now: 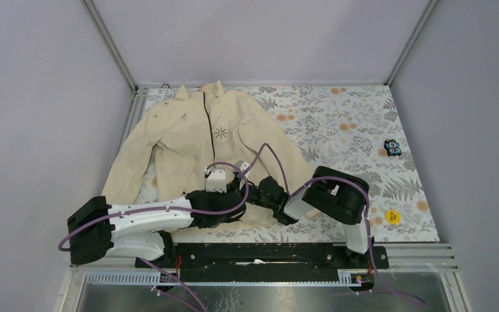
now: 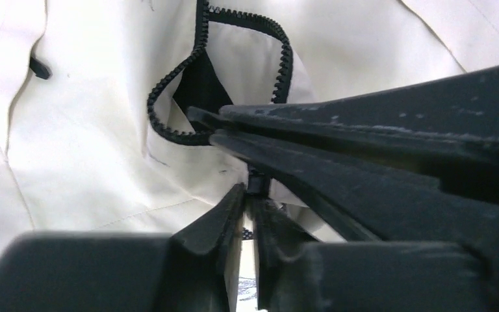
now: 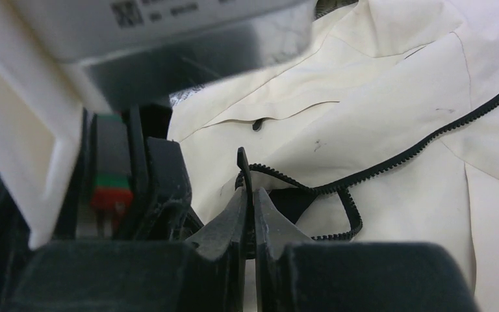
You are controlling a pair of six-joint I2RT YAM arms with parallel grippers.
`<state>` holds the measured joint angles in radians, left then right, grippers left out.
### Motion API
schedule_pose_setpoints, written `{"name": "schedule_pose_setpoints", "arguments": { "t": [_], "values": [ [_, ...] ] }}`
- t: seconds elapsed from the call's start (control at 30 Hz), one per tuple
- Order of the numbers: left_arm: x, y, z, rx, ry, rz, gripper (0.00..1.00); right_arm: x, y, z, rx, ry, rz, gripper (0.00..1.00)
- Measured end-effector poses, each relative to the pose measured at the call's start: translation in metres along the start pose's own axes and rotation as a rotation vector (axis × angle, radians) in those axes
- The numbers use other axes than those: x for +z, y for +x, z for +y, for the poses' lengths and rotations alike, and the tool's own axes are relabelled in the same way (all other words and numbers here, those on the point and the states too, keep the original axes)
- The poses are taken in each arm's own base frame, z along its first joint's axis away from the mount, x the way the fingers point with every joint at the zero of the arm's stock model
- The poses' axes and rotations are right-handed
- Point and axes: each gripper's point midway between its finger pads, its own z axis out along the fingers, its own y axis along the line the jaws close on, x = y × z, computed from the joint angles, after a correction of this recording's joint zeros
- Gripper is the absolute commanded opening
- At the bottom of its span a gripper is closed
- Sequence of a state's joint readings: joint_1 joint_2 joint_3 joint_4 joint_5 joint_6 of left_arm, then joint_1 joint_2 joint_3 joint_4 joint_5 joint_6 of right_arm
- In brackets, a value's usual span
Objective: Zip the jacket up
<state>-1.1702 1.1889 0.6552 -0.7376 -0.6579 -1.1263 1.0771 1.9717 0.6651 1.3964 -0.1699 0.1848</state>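
Note:
The cream jacket [image 1: 188,136] lies flat on the table's left half, collar at the far side. Its dark zipper [image 1: 205,123] is open near the hem. Both grippers meet at the hem. My left gripper [image 1: 239,193] is shut on the small dark zipper slider [image 2: 258,182], seen between its tips [image 2: 250,192] in the left wrist view. My right gripper [image 1: 250,185] reaches in from the right; its fingers [image 2: 364,136] are closed. In the right wrist view it [image 3: 247,195] pinches a thin black zipper end [image 3: 242,166]. The loose zipper tape [image 3: 416,146] loops open behind.
A floral cloth [image 1: 338,130] covers the table. A small black and blue object [image 1: 393,148] lies at the far right, with a yellow disc [image 1: 393,216] nearer the front. A black rail [image 1: 266,253] runs along the near edge. Grey walls and metal posts enclose the space.

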Motion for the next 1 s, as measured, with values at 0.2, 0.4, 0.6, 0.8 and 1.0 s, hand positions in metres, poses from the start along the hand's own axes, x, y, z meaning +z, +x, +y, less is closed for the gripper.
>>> {"name": "schedule_pose_setpoints", "arguments": {
  "t": [0.2, 0.4, 0.6, 0.8, 1.0],
  "values": [
    [0.004, 0.001, -0.001, 0.079, -0.025, 0.005, 0.00, 0.004, 0.002, -0.002, 0.059, 0.003, 0.021, 0.00],
    [-0.003, 0.011, -0.002, 0.168, -0.032, -0.003, 0.00, 0.021, 0.017, -0.002, 0.289, -0.056, 0.131, 0.00],
    [-0.018, 0.026, 0.004, 0.275, -0.047, -0.036, 0.00, 0.034, 0.026, -0.008, 0.536, -0.094, 0.258, 0.00],
    [-0.027, 0.027, 0.004, 0.243, -0.060, -0.072, 0.00, 0.035, 0.020, -0.053, 0.692, 0.006, 0.283, 0.00],
    [-0.029, 0.024, 0.009, 0.163, -0.032, -0.104, 0.20, 0.046, 0.013, -0.065, 0.743, -0.065, 0.318, 0.00]
  ]
}}
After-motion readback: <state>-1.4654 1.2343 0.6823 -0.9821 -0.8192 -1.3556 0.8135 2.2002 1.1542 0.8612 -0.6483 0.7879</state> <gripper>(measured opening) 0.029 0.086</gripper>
